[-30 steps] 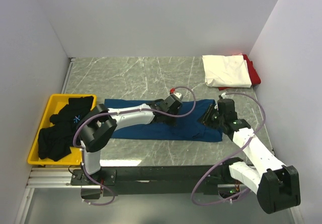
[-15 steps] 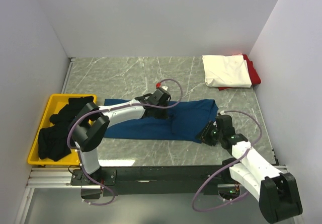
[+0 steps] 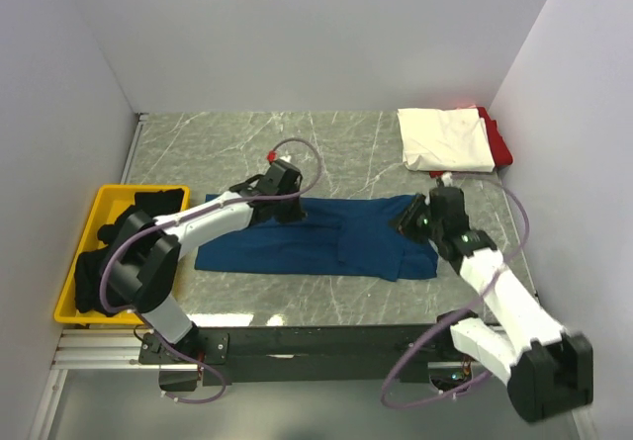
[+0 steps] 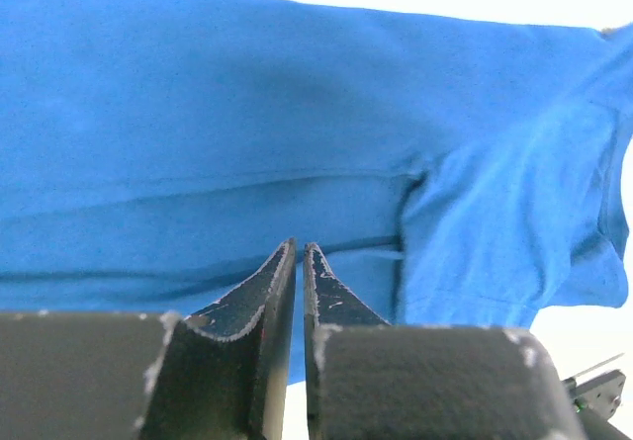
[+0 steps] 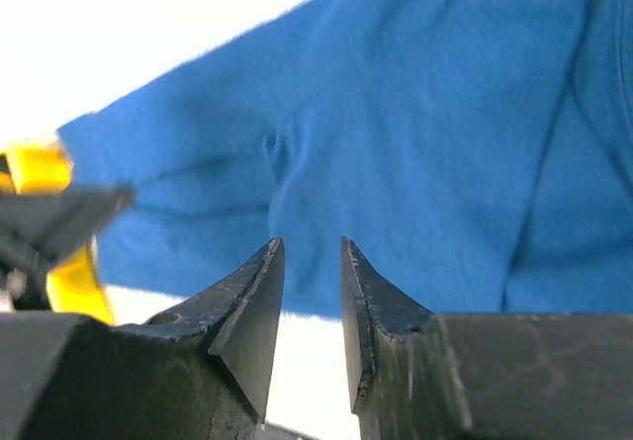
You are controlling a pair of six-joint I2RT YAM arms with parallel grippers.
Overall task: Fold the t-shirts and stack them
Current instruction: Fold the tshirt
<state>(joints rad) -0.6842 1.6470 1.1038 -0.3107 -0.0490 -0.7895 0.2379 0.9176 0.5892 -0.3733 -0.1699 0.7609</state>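
A navy-blue t-shirt lies flat as a long band across the middle of the table, its right end doubled over. My left gripper is just left of the shirt's middle; in the left wrist view its jaws are shut to a thin slit with no cloth in them, above the blue cloth. My right gripper hovers over the shirt's right end. Its jaws are open and empty above the cloth. A folded white t-shirt rests on a red one at the back right.
A yellow tray at the left edge holds black t-shirts. White walls close in the table on the left, back and right. The tray also shows at the left of the right wrist view.
My left gripper has slid left over the shirt to just left of its middle. My right gripper dipped to the near right corner and came back; the shirt lies flatter.
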